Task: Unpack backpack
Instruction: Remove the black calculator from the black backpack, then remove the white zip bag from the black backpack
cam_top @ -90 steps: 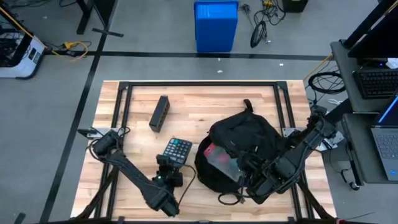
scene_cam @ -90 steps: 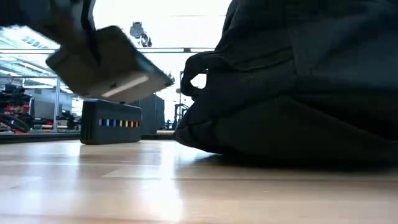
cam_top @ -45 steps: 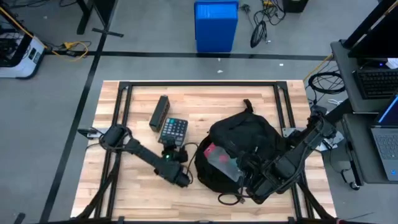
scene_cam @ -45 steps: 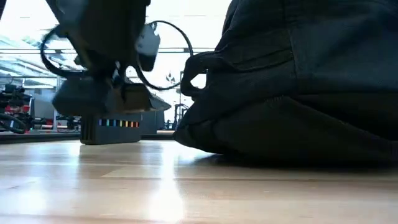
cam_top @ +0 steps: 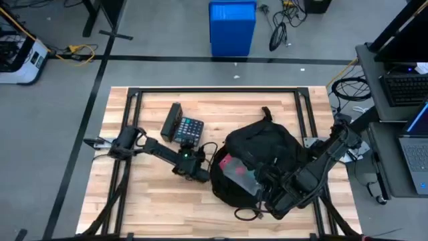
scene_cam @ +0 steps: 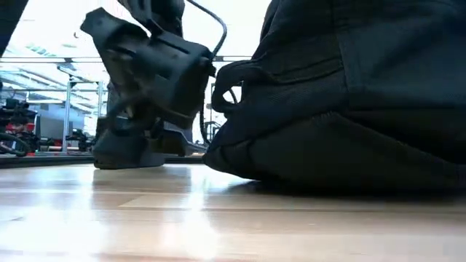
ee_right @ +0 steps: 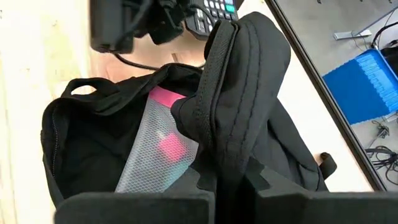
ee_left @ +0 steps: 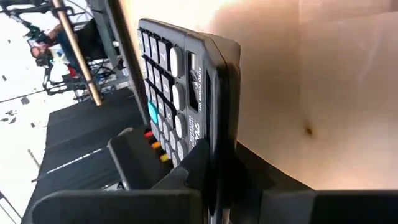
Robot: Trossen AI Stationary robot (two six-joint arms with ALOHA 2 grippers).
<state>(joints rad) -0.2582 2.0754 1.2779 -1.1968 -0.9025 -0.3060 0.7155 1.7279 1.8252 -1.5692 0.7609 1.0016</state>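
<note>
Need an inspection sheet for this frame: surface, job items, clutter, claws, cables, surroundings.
Surface: wooden table in a black frame.
Job's things: backpack open on the table's right half, pink item in a mesh pouch showing inside.
Clutter: calculator beside a dark rectangular box, left of the backpack.
Grippers: left claw shut on the calculator; right claw shut on the backpack's opening flap.
Cables: loose cords on the floor.
Surroundings: blue bin behind the table; desk with laptop at right.

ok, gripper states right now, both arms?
Left gripper: shut on the calculator, beside the backpack.
Right gripper: shut on the backpack's flap, holding it open.
</note>
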